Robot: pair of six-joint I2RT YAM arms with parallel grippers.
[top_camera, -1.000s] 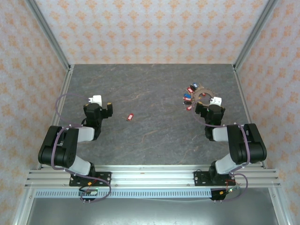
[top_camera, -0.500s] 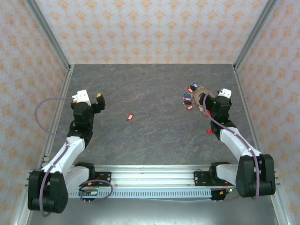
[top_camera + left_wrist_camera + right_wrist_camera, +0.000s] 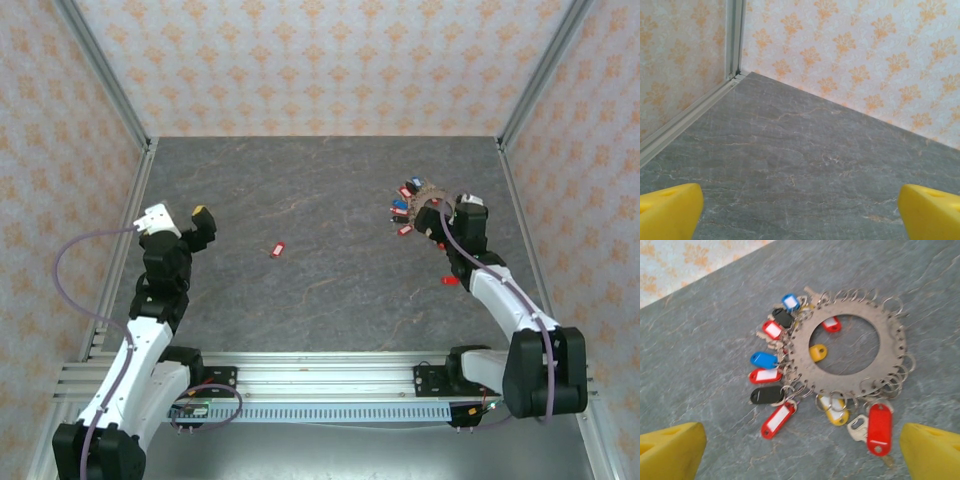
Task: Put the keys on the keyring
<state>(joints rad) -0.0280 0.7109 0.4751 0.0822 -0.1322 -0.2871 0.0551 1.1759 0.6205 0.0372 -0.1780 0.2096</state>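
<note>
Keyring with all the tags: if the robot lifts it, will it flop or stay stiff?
The keyring looks like a flat metal disc, so it probably stays stiff. The keys hang from small loose rings at its rim, so they would likely dangle and swing. Lying flat, it probably slides rather than rolls if pushed.

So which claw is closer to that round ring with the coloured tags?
The right one. The right gripper hangs just beside the keyring, fingers open toward it; the left gripper is far off on the opposite side of the table.
</note>
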